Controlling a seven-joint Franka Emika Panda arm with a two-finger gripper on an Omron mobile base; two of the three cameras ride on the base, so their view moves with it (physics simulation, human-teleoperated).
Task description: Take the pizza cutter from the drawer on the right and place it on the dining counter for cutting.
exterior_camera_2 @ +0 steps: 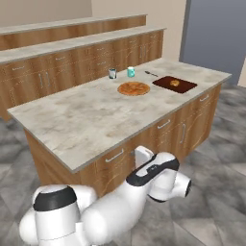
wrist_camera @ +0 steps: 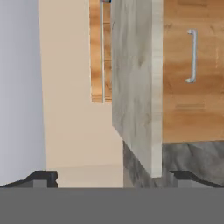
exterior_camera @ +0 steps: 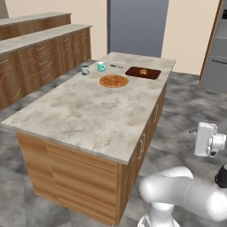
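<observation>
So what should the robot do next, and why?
Probably reach the open gripper toward a drawer handle on the dining counter. The drawers look shut, the jaws hold nothing, and no pizza cutter is out.

Dining counter [exterior_camera: 88, 115]: beige-grey marbled top, wood-grain base. Pizza [exterior_camera: 114, 81]: orange-brown. Cutting board [exterior_camera: 142, 72]: dark reddish-brown. Far mug [exterior_camera: 101, 67]: teal. Floor [exterior_camera: 181, 111]: mottled grey.
</observation>
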